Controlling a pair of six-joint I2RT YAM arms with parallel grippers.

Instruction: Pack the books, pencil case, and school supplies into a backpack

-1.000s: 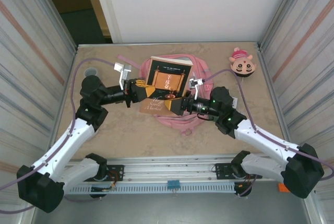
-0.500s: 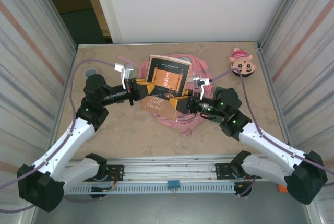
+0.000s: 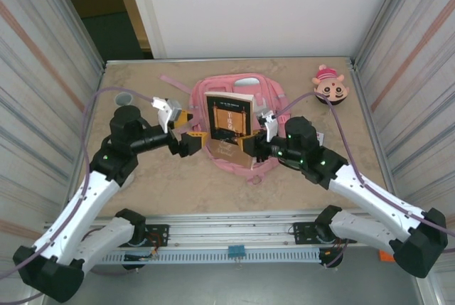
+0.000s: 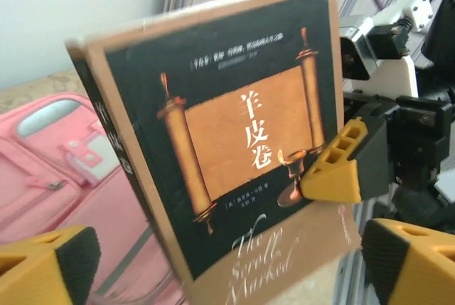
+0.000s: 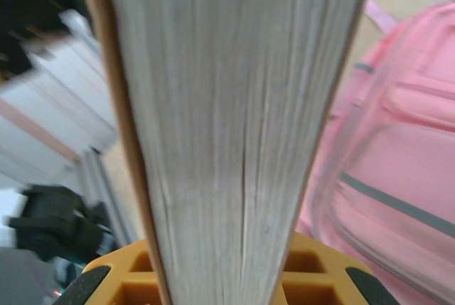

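Note:
The book (image 3: 228, 116), with a dark cover, an orange scroll picture and a tan lower band, stands nearly upright over the pink backpack (image 3: 266, 95). My right gripper (image 3: 249, 144) is shut on its lower right edge; in the right wrist view the pale page edge (image 5: 227, 120) rises between the yellow fingers (image 5: 117, 284). My left gripper (image 3: 192, 127) is open just left of the book, not touching it. In the left wrist view the cover (image 4: 234, 127) faces the camera with the right arm's yellow finger (image 4: 334, 173) on it. A pale item, likely one of the school supplies, shows in part behind the right arm.
A round cartoon-face toy (image 3: 330, 89) with a pink cap lies at the back right. A small grey cup (image 3: 125, 97) sits at the back left. Ribbed metal walls close both sides. Bare tabletop (image 3: 178, 184) lies in front of the backpack.
My left gripper has let go of the book and drawn back to the left, jaws wide. My right gripper has shut on the book, which now stands more upright.

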